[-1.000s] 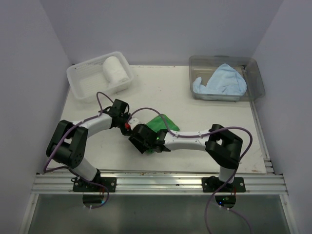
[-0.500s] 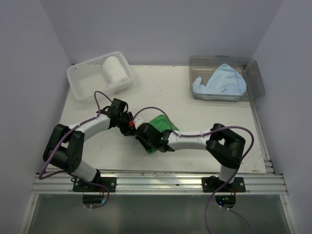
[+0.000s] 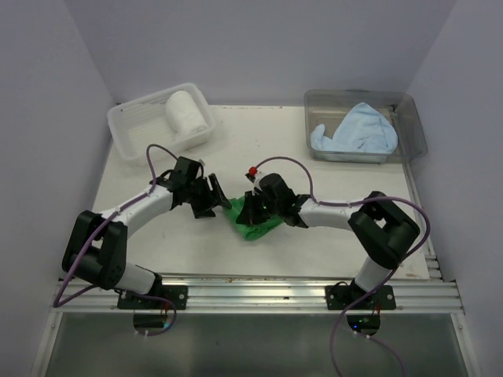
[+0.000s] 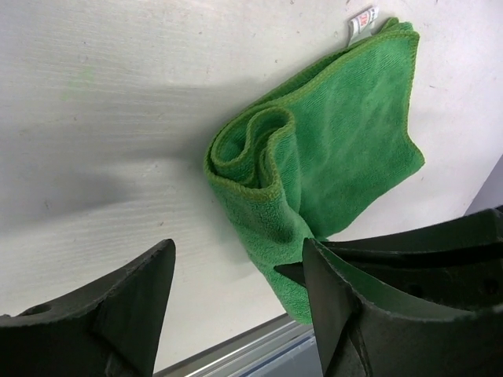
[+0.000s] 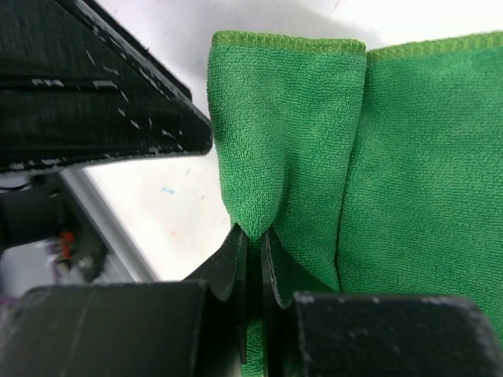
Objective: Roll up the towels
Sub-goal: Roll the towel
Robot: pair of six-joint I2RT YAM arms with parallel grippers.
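Towel in hand: green towel [image 3: 255, 223] lies in the middle of the table [image 3: 346, 177] between the two grippers. One end is curled into a loose roll and a flat flap is not yet wound in.
Towel's change: a second ago it spread further toward the back. Now it is bunched tighter and sits a little nearer the front edge.
Right gripper [image 5: 253, 239]: jaws are pinched tight on a fold of the green towel. A second ago they were open over the cloth on its near side. The gripper has since turned, with the arm still reaching in from the right.
Left gripper [image 4: 237, 253]: jaws stand wide apart and hold nothing, just beside the curled end. A second ago they were closed at that end.
Meaning: the hold has passed from left to right. This looks like a regrip partway through the roll, and the freed curl may slacken.
White towel [image 3: 186, 112]: rolled, sitting in the basket [image 3: 134, 135] at the far left, unmoved.
Blue towel [image 3: 354, 133]: crumpled in the tub [image 3: 410, 118] at the far right, unmoved.
Progress: apparently one towel is done, one is begun and one is waiting.
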